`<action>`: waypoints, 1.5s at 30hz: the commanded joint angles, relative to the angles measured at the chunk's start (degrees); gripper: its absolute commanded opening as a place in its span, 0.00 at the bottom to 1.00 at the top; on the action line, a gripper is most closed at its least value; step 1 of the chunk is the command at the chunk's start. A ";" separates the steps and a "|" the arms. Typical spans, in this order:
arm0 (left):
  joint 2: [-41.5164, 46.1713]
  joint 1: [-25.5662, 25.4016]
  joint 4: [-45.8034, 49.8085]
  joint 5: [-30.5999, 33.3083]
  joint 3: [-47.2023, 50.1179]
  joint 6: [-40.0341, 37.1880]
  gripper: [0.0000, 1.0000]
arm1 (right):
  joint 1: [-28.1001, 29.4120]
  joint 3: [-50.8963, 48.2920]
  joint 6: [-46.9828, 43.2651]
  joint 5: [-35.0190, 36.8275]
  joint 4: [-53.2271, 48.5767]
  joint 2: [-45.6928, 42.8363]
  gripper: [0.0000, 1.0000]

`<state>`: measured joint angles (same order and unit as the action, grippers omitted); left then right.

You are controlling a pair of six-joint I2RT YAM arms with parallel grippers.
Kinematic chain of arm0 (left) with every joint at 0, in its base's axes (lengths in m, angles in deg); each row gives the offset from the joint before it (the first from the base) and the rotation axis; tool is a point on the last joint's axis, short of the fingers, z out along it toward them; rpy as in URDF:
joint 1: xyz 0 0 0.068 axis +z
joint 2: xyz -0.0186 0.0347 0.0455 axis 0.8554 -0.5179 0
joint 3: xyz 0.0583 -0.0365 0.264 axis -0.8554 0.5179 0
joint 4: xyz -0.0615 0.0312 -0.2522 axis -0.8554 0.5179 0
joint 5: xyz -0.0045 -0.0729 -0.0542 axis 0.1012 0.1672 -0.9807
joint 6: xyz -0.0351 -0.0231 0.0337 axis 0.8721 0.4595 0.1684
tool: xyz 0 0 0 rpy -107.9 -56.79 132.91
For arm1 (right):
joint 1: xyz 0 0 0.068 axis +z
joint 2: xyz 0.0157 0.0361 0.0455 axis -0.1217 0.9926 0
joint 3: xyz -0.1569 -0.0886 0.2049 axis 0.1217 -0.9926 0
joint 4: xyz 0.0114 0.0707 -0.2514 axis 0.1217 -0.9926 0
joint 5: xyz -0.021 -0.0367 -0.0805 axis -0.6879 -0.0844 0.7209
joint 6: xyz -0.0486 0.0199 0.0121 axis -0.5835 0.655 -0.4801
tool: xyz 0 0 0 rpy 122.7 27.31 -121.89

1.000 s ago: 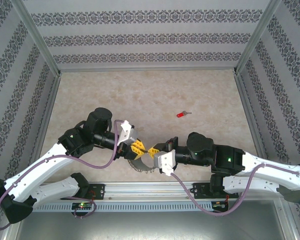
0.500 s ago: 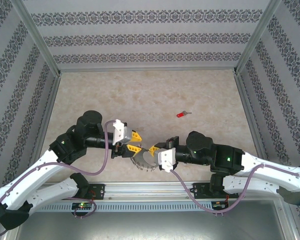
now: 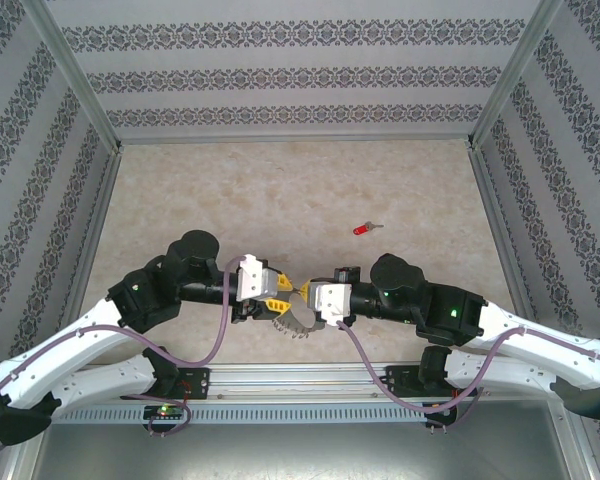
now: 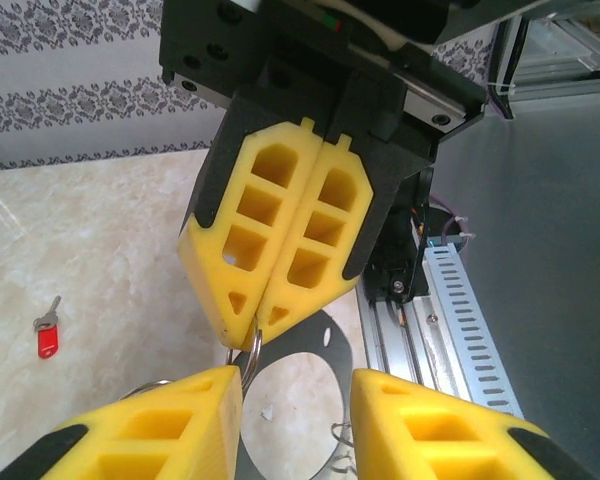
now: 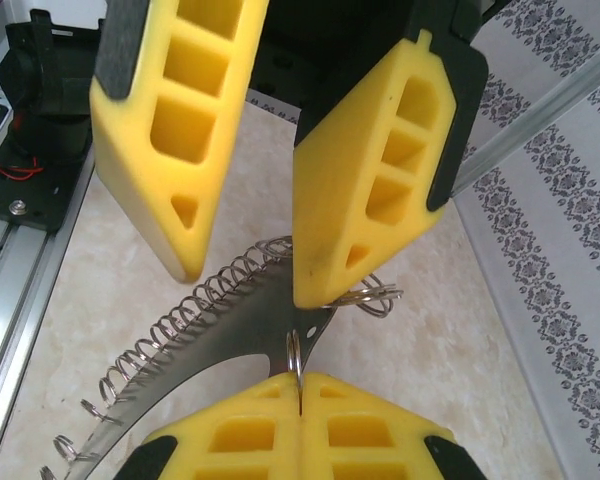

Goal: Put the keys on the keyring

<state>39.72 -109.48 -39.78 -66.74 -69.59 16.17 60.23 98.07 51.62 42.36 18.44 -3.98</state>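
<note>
left gripper (image 3: 277, 300) drew back leftward then returned close beside the right gripper (image 3: 302, 296), right gripper rolled at the wrist and edged toward the back of the table, keyring (image 3: 298, 322) shifted slightly right near the tabletop's (image 3: 280, 190) front edge

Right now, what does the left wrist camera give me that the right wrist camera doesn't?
Left wrist: the red key lying loose on the table, untouched. Right wrist: the long coiled fringe of the keyring, with the open left gripper poised over it. Both: the right gripper shut on a small wire ring at the keyring's rim.
</note>
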 commanded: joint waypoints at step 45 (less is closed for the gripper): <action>-1.05 -5.92 -5.89 13.63 0.02 -6.32 0.00 | -1.46 1.47 3.36 -3.37 2.96 1.16 0.00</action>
<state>37.44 -114.69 -41.13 -51.88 -69.85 9.98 59.09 98.09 54.16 40.74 19.89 -3.17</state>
